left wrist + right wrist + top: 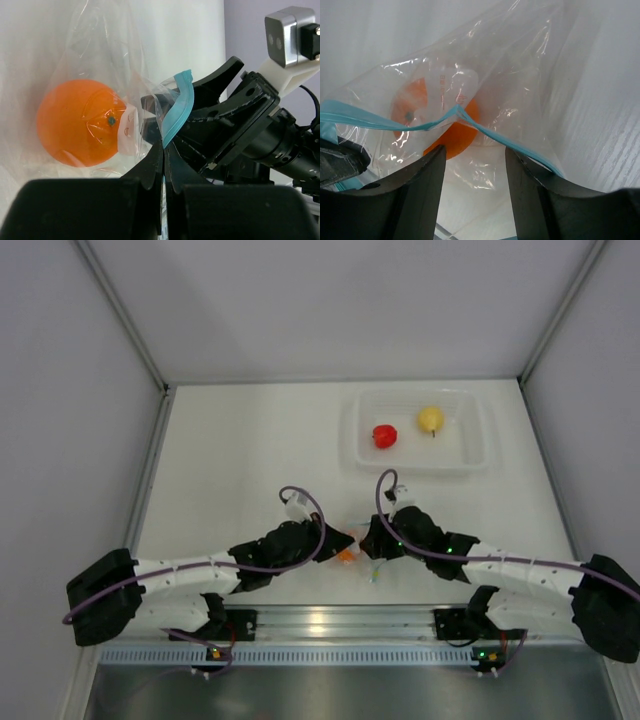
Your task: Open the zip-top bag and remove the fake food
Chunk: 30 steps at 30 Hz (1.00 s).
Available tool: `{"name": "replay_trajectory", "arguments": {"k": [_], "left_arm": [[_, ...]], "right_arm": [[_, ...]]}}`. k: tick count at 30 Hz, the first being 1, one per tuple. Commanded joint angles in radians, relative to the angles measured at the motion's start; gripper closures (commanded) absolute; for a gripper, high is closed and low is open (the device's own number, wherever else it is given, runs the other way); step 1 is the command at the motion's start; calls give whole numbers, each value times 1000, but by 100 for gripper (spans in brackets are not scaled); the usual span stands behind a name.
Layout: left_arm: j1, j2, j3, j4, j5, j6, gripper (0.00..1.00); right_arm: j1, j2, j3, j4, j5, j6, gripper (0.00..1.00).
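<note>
The zip-top bag [112, 55] hangs between my two grippers near the table's front edge, with the orange fruit [80, 122] inside it. My left gripper [164, 147] is shut on the bag's light blue zip strip [177, 107]. My right gripper [475, 150] is open, its fingers at the bag's mouth on either side of the parted strip [485, 132], and the orange fruit [455, 137] lies just beyond them. In the top view the grippers, left [345, 540] and right [372, 538], meet over the orange fruit [345, 556]. The red fruit [384, 436] and the yellow pear [431, 420] lie outside the bag.
A clear rigid tray [470, 455] at the back right holds the red fruit and the yellow pear. White walls enclose the table on the left, right and back. A metal rail [330, 622] runs along the near edge by the arm bases.
</note>
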Motion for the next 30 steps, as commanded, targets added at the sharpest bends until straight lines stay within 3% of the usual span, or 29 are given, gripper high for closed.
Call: {"name": "replay_trajectory", "arguments": {"k": [1,6,13,18,25,30], "left_arm": [[-8,-12,25,32,-3,53,100],[-8,-32,49,32,29,93,100],[-19,-25,91,32,51,140,100],[-19,-36,77,33,41,139,100],[-21,-55,88,32,54,165,100],[-21,-52,73,42,47,154,100]], "right_arm": [[11,-31,1,117,102,98,48],[13,-3,-7,117,173,144,50],[16,40,-47,317,-31,151,47],[20,49,-37,351,-148,100,41],[25,110,2,316,-219,71,41],[34,132,-57,520,-280,149,41]]}}
